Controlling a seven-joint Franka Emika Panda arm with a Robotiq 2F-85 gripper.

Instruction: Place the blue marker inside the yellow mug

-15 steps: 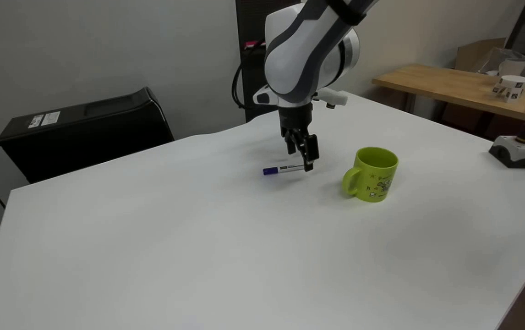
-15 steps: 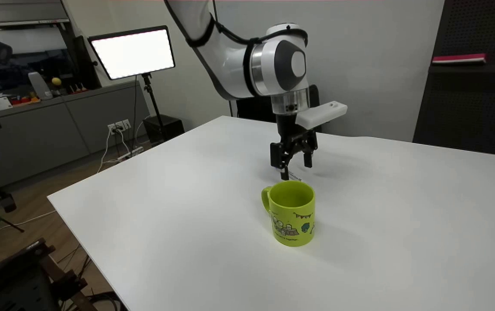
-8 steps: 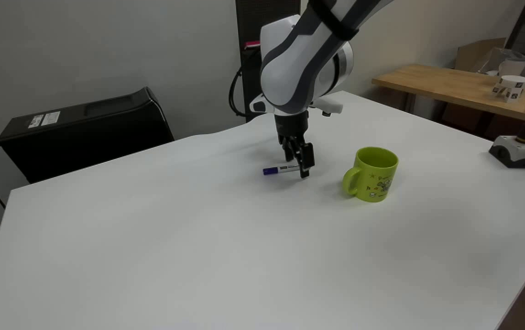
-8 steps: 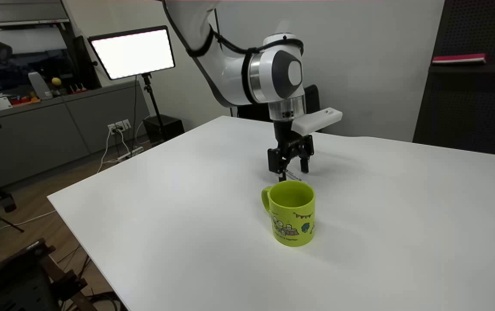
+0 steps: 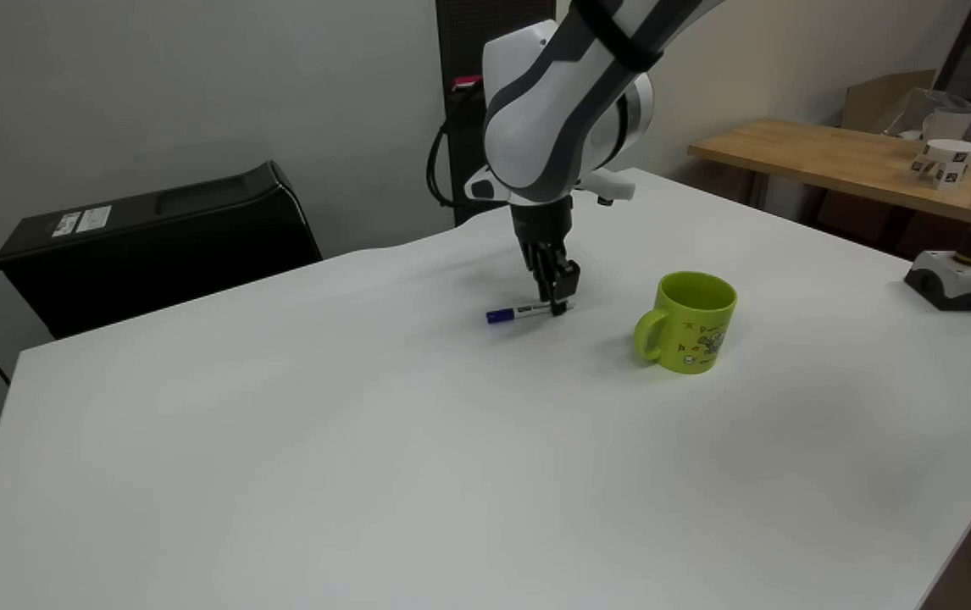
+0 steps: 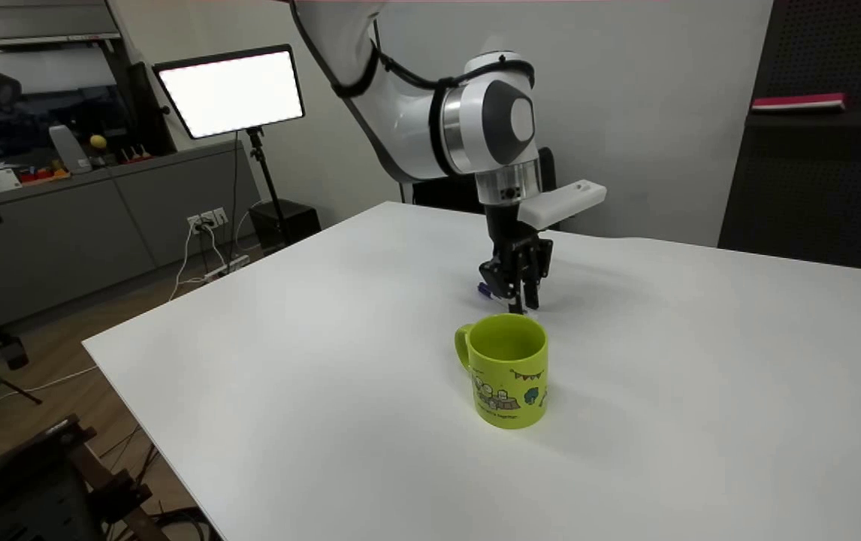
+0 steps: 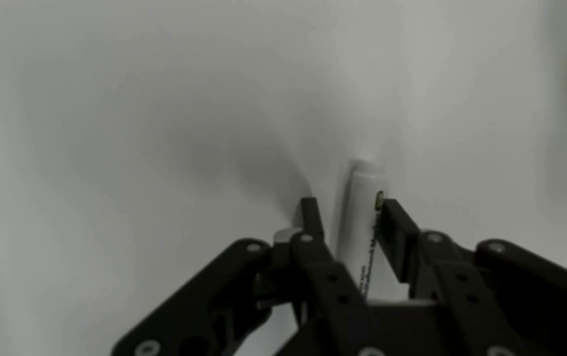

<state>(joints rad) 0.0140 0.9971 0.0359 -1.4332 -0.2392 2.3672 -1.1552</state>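
Note:
The blue marker has a white barrel and a blue cap [image 5: 501, 316]; it lies flat on the white table. In the wrist view its barrel [image 7: 361, 217] runs between the black fingers of my gripper [image 7: 350, 201]. The right finger [image 7: 400, 232] is at the barrel's edge, while a narrow gap separates the left finger [image 7: 311, 217] from it, so the jaws are partly open. The yellow mug [image 5: 693, 335], lime-toned and upright, stands a short way from the gripper; in an exterior view the mug [image 6: 509, 383] is in front of it. Its inside bottom is hidden.
A wooden side table [image 5: 841, 169] and a grey-black button box [image 5: 960, 280] are on the far right in an exterior view. A black case [image 5: 163, 246] stands behind the table edge. A lit panel lamp [image 6: 231, 90] is behind the table.
My gripper has come down around the marker, then lifted very slightly. Its fingers have moved much closer together. Marker and mug keep their places.

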